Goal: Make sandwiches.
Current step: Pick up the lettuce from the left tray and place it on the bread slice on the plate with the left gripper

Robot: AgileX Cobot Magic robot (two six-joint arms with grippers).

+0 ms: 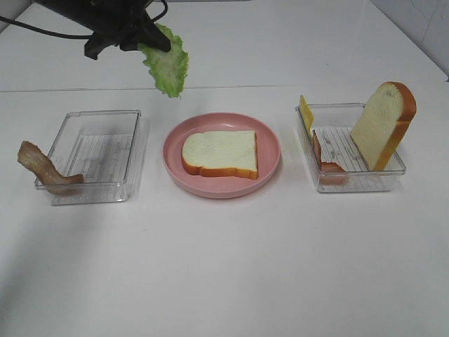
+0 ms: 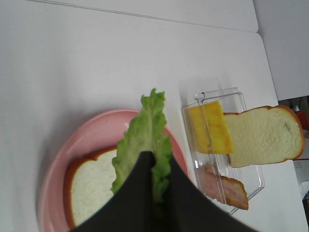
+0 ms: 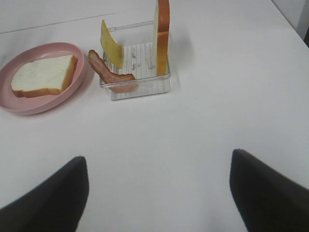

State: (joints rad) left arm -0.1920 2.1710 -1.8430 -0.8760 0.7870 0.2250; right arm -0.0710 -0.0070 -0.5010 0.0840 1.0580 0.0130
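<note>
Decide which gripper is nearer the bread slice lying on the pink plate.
Left. The left gripper, shut on the lettuce, hangs in the air close to the plate holding the bread slice. The right gripper, open, hovers over bare table, well clear of the plate.

On the tabletop three holders stand in a row: the left tray, the plate in the middle, and the right tray. A flat slice lies on the plate. The left bacon hangs over the left tray's front-left corner, partly outside it. In the right tray, the cheese leans at the back-left corner, the right bacon drapes over the left wall in front of the cheese, and a standing slice leans on edge at the right side. The lettuce hangs from the left gripper, in the air above the tabletop, behind the plate and toward its left.
</note>
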